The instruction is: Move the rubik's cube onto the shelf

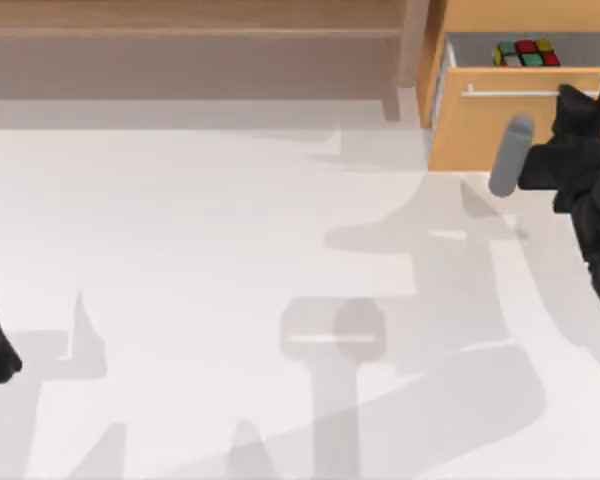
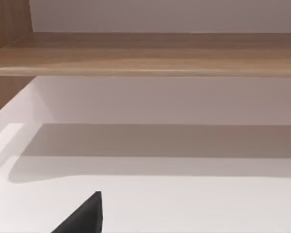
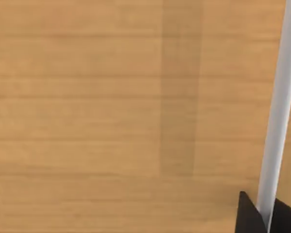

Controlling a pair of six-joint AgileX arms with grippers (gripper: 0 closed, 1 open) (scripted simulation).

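Plastic, rigid and light by the look of it, the rubik's cube (image 1: pixel 525 53) lies in the open drawer (image 1: pixel 500 125) beyond the right hand (image 1: pixel 580 100); its flat opposite faces suit a pinch. In the right wrist view, that hand's fingers (image 3: pixel 250 216) clasp the thin metal handle (image 3: pixel 276 121). Smooth pale wood forms the shelf (image 1: pixel 190 18). At the table's (image 1: pixel 230 250) left edge, the left hand (image 2: pixel 82 218) is parked; whether its fingers are apart cannot be told.

White surface (image 1: pixel 180 250) crossed by soft grey shadows; orange-tan cabinet (image 1: pixel 460 20) at the far right, its drawer (image 1: pixel 490 135) pulled open, grey inside; thin pale handle (image 1: pixel 510 93) across the drawer's wood-grain front (image 3: pixel 111 116)
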